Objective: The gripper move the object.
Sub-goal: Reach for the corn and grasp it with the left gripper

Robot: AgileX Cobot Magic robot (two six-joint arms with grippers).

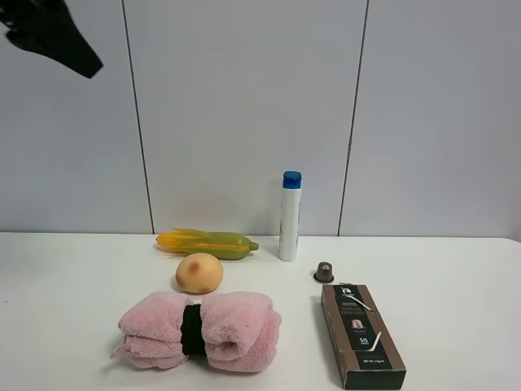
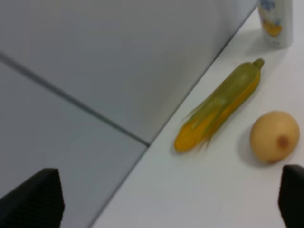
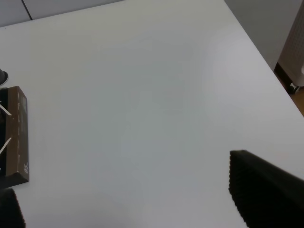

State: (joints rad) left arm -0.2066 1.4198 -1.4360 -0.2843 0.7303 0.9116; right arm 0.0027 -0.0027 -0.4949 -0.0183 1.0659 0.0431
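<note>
- We find the corn cob (image 1: 207, 242) lying flat just beside the white bottle (image 1: 290, 216), untouched.
- Our left gripper (image 2: 164, 206) hangs high, well clear of the bottle, its jaws spread wide and empty, likely to straddle the cob.
- The right gripper (image 3: 137, 204) idles on the bottle's other side, also agape.

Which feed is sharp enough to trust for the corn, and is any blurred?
Exterior high view: sharp, evenly lit, faint shadows under the corn and towel. Left wrist view: corn and ball soft, slightly blurred. Right wrist view: box fairly clear.
</note>
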